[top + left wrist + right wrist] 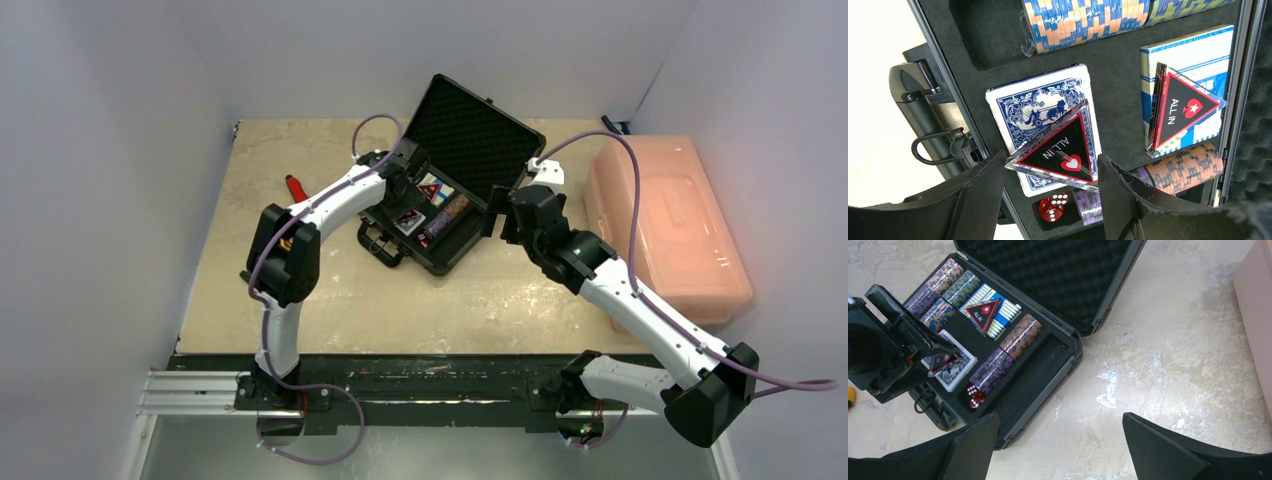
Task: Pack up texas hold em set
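The briefcase (470, 130) lay open on the table (1173, 355). Inside, the left gripper (1050, 167) seemed to pinch a triangular button (1060, 150) reading "ALL IN" above the blue card deck (1033, 107). The right gripper (1058, 437) hung spread wide beside the briefcase.

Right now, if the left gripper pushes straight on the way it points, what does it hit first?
The blue-backed card deck in the briefcase. The left gripper seems to pinch the heart ALL IN button right over it, so the button likely touches first; gap unclear.
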Controlling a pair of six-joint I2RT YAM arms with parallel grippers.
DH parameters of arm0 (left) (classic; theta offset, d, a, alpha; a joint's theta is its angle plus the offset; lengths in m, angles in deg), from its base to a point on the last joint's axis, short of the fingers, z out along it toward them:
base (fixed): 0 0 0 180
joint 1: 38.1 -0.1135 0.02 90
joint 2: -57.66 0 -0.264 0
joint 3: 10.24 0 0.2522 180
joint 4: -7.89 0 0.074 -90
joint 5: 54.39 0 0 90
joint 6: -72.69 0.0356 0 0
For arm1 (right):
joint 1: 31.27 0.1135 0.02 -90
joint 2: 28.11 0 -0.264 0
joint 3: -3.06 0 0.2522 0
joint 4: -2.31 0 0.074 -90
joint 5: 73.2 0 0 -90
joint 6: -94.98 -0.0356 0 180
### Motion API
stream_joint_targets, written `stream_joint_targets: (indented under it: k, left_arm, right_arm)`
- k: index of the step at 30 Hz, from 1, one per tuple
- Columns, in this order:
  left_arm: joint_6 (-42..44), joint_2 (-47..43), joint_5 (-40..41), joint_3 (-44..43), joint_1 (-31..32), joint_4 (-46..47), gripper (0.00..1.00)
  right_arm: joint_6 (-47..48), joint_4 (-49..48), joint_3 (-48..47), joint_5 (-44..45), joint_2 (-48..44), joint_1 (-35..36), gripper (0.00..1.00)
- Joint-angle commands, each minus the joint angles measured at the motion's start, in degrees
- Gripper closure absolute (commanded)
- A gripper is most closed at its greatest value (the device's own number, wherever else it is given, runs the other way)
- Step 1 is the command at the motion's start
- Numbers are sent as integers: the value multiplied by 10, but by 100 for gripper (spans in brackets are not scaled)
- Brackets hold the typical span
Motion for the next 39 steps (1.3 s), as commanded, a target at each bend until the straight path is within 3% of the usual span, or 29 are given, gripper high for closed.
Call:
stream_joint_targets:
  k: [1, 8, 12, 19, 31, 39]
  left_arm:
    - [-14, 1, 14, -25, -5, 15, 96]
    - [-13, -1, 11, -24, -6, 16, 82]
    - [-13, -3, 10, -24, -7, 20, 63]
    - [-12, -11, 13, -19, -7, 29, 42]
    - [-12, -21, 17, -12, -7, 29, 25]
    - [-5, -48, 21, 5, -8, 35, 20]
  right_arm:
    - [8, -13, 2, 16, -16, -1, 1]
    - [7, -14, 3, 16, -18, -1, 1]
    - [8, -13, 3, 16, -18, -1, 1]
    - [7, -14, 4, 17, -19, -1, 1]
    - [5, -12, 5, 17, -21, -1, 1]
    - [5, -12, 4, 16, -23, -1, 1]
